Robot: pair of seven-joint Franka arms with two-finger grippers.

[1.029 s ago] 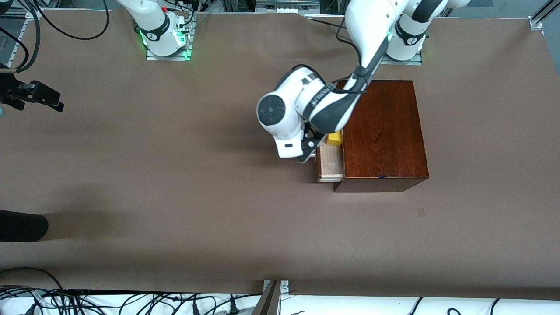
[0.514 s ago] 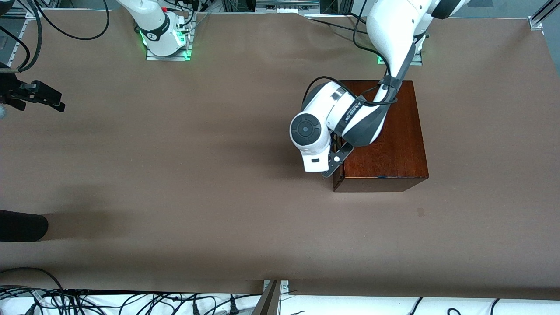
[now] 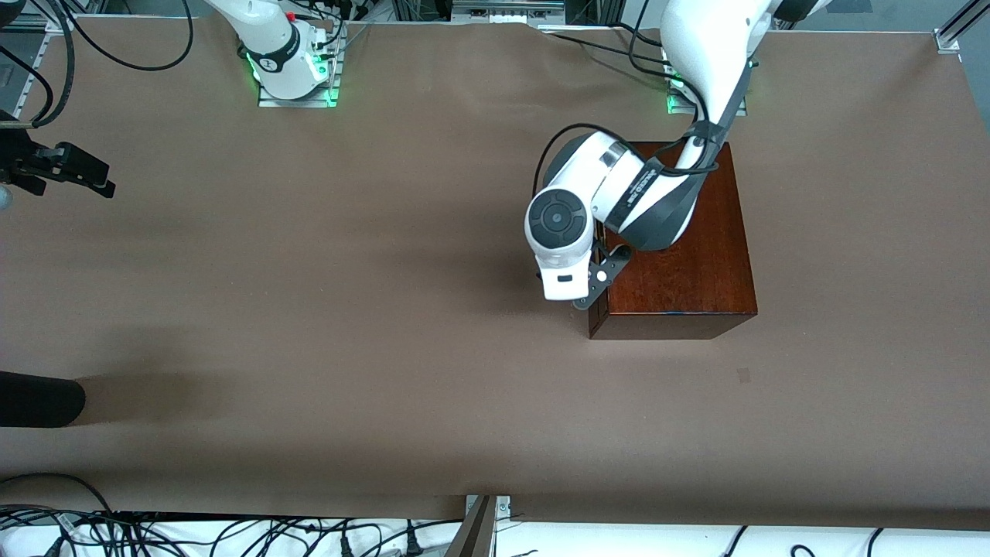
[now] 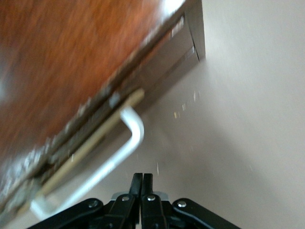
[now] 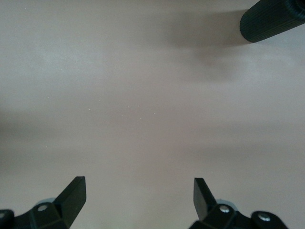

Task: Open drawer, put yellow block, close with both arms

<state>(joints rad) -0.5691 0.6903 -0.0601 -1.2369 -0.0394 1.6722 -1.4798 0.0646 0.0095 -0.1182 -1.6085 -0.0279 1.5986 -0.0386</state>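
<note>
The dark-wood box (image 3: 681,232) stands toward the left arm's end of the table. Its drawer (image 4: 162,62) is pushed in, and only a thin pale strip shows along the front. The white handle (image 4: 127,143) sticks out from the drawer front. My left gripper (image 3: 589,298) is low beside that front, just off the handle. In the left wrist view the left gripper (image 4: 142,175) is shut and empty. The yellow block is out of view. My right gripper (image 3: 73,174) waits at the right arm's end of the table. In the right wrist view it (image 5: 139,188) is open and empty over bare table.
A black cylinder (image 3: 39,398) pokes in at the table's edge at the right arm's end, nearer the front camera than my right gripper; it also shows in the right wrist view (image 5: 271,19). Brown table (image 3: 348,309) stretches between the arms.
The drawer stood open with the yellow block in it one second ago. My left gripper pushed it in, and the block went out of view. The right arm has not moved.
</note>
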